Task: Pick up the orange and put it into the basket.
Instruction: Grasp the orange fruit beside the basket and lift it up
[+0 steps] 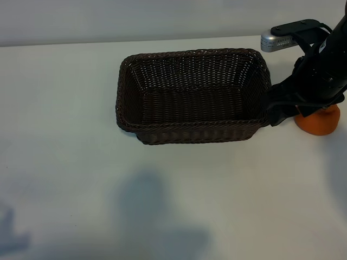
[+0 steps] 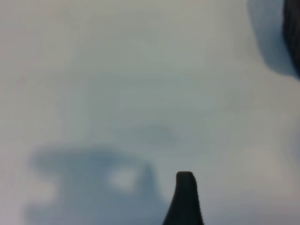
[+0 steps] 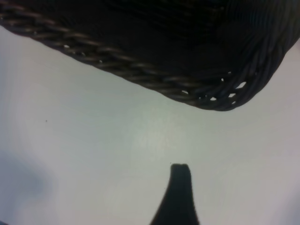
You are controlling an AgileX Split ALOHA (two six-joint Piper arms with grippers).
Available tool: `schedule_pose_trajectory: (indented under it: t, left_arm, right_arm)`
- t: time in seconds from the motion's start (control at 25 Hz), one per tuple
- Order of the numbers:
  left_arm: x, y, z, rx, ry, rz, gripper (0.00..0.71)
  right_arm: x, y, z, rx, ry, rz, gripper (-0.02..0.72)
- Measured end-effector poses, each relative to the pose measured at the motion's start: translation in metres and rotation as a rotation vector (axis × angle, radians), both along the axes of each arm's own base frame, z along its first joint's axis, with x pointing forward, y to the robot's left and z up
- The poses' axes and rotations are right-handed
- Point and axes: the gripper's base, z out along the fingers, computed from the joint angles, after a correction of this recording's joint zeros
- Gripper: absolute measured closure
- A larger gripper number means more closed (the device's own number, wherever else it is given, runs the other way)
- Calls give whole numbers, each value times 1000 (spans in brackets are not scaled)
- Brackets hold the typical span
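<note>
Pale grey-white table (image 1: 70,179), matte, with soft shadows across its near part in the exterior view.

My left gripper is not in the exterior view. My left wrist view shows one dark fingertip (image 2: 185,197) above bare table, with its shadow lying beside it. Nothing sits between the fingers; they are spread wide and carry nothing.

Centre of the table: the basket (image 1: 192,96), dark-brown wicker, rectangular with rounded corners, flared sides, braided rim. Its floor is bare weave; nothing lies in it.

Right of the basket: my right gripper (image 1: 287,111), black, pointing steeply down, close against the basket's right end wall. A silver-and-black camera block sits above the arm. My right wrist view shows one dark fingertip (image 3: 177,197) over the table, and the basket's rounded corner and braided rim (image 3: 140,75) just beyond it. Fingers spread wide, holding nothing.

Far right: the orange (image 1: 319,122), bright and roundish, resting on the table outside the basket, just past its right end. The black wrist body overlaps its upper part, so only the lower half shows. Whether the arm touches the fruit I cannot tell. The orange does not appear in my right wrist view.
</note>
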Motion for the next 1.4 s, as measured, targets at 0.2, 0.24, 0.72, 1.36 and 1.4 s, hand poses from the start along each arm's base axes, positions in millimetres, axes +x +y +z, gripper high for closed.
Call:
schedule_pose_trajectory:
  t: [0.2,0.24,0.72,1.36,1.4]
  left_arm:
    - [4,3,-13,1,47,28,114]
    - [5,4,-16,6,56,34,114]
    - [10,8,-27,19,83,78,114]
    - [-3,7,-27,27,-16,81,114]
    - [-5,7,-27,28,-28,81,114]
  right_arm:
    - [0,0,0,0,0,0,108]
    - [0,0,0,0,0,0,108]
    - [0,0,0,0,-1,0,108]
    - [3,-2,0,-23,-26,-14,108]
    - [3,-3,0,-33,-31,-23,108]
